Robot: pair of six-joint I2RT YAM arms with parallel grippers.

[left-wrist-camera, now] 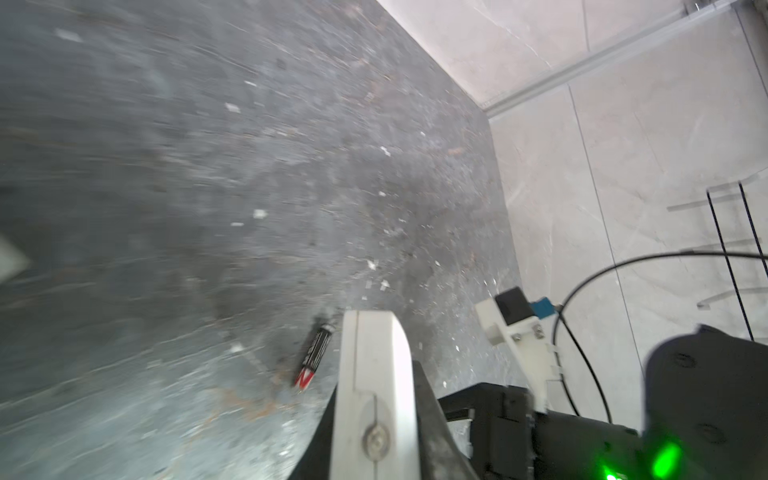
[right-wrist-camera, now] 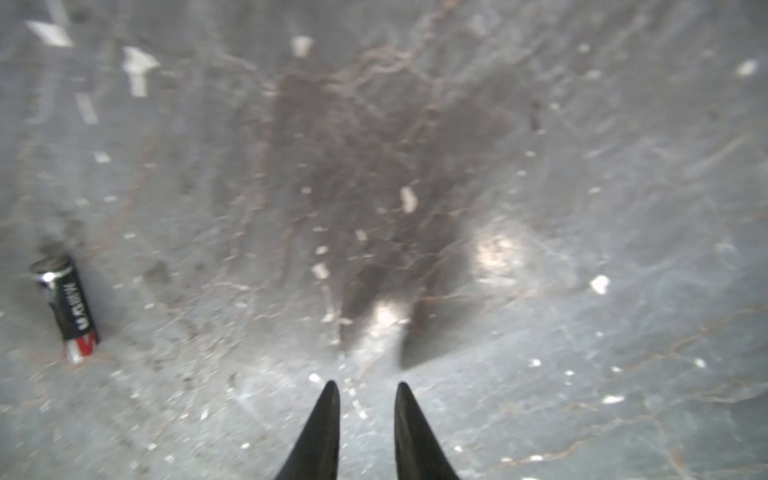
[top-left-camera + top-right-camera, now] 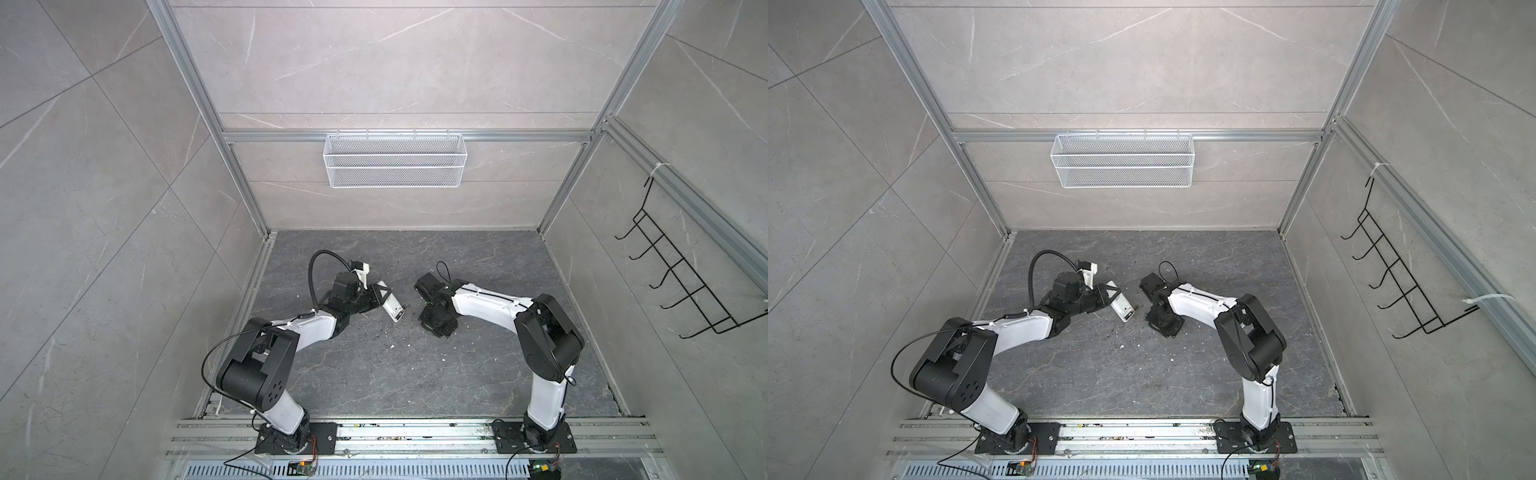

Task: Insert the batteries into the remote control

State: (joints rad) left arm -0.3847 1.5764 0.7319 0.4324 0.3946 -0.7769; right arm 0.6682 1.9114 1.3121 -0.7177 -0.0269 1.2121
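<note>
The left gripper (image 3: pixel 383 300) has its jaws clenched on the remote control (image 3: pixel 394 311), which sits left of centre over the dark grey veined counter (image 3: pixel 415 374) in both top views. The remote control is a white oblong handset, held at a slant, with one end towards the far left and the other towards the near right. That near-right end shows a small darker, partly silvery patch in both top views (image 3: pixel 1124 311), but the detail there is too small to identify. The pictures do not show whether this end touches the counter. In the left wrist view the remote control (image 1: pixel 374 374) appears edge-on as a smooth white shell with a rounded tip and a thin seam along its length, with black fingers (image 1: pixel 428 411) on either side. One battery (image 1: pixel 313 357) is visible: a slim black cylinder with white lettering, a red band at one end and a silvery cap at the other. It lies flat on the counter just beside the remote control and apart from both grippers. The right wrist view shows the same kind of battery (image 2: pixel 68 309) lying well to one side of the right gripper (image 2: pixel 366 395). The right gripper's jaws are released, with a clear gap between the two black fingertips (image 2: pixel 332 399) and nothing between them. They hang above the counter, casting a shadow on it. A second battery cannot be made out in any view. Small white specks are scattered over the counter (image 2: pixel 409 199).
</note>
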